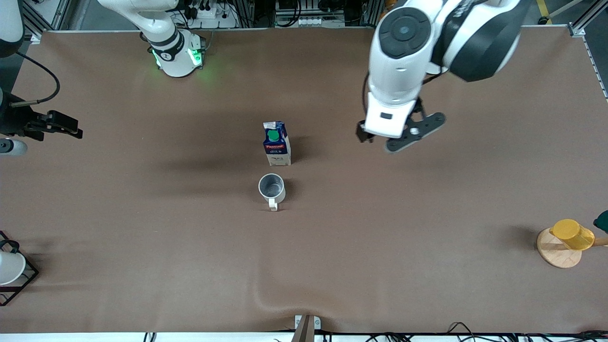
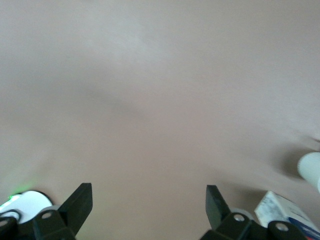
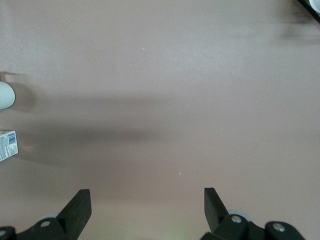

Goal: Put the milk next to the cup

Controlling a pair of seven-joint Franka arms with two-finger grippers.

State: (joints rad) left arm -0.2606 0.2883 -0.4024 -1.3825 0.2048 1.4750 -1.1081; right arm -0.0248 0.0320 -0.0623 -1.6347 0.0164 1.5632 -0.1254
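The milk (image 1: pixel 276 142), a dark-blue carton with a green cap, stands upright at the table's middle. The cream cup (image 1: pixel 272 187) stands just nearer to the front camera than the milk, a small gap between them, its handle toward the camera. My left gripper (image 1: pixel 380 140) is open and empty, in the air over bare table toward the left arm's end from the milk. Its wrist view (image 2: pixel 147 200) shows the milk's corner (image 2: pixel 282 214) and the cup (image 2: pixel 311 171) at the edge. My right gripper (image 1: pixel 71 127) is open and empty at the right arm's end; its wrist view (image 3: pixel 146 200) shows the milk (image 3: pixel 7 145) and cup (image 3: pixel 5 95).
A yellow cup on a wooden stand (image 1: pixel 567 237) sits at the left arm's end, near the front camera. A white cup in a black wire rack (image 1: pixel 12 270) sits at the right arm's end, also near the camera. A brown cloth (image 1: pixel 304 266) covers the table.
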